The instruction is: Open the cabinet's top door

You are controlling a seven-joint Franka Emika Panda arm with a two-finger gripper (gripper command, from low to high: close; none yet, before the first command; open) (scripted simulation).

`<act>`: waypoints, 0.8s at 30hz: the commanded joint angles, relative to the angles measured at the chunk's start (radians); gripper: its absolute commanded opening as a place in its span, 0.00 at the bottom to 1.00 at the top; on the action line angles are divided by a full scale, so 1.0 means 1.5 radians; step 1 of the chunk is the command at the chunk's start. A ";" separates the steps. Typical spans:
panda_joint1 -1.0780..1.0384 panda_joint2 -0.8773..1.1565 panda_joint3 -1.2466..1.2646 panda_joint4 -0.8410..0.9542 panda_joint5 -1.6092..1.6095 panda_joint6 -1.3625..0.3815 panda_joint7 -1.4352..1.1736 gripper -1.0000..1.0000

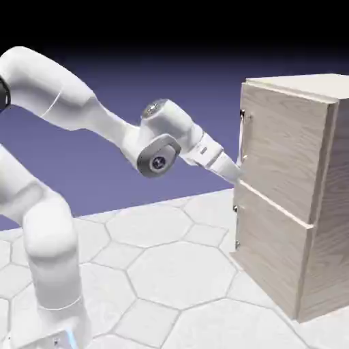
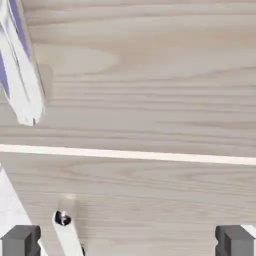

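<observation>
One tall, boxy light-wood-grain cabinet (image 1: 293, 191) stands directly ahead of the hand, its front filling the hand view. It has two stacked doors. The top door (image 2: 150, 75), a square wood panel, lies just beyond the fingertips, and its vertical silver bar handle (image 2: 20, 65) sits up and to the hand's left. A second, lower handle (image 2: 65, 232) shows below. The grey two-finger gripper (image 2: 128, 240) is spread wide and pinches nothing, probably readied to straddle the upper bar.

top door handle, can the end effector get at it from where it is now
Probably yes. The open end effector sits close to the cabinet front, just below the top door handle, with nothing between them. It isn't around the handle yet.
</observation>
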 commanded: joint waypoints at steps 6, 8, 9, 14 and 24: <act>-0.062 -0.035 0.071 0.018 0.174 -0.018 -0.112 0.50; -0.083 -0.047 0.094 0.024 0.232 -0.024 -0.149 0.50; -0.093 -0.053 0.106 0.026 0.261 -0.027 -0.167 0.50; -0.144 -0.082 0.165 0.041 0.406 -0.041 -0.260 0.50; -0.248 -0.141 0.283 0.071 0.696 -0.071 -0.446 0.50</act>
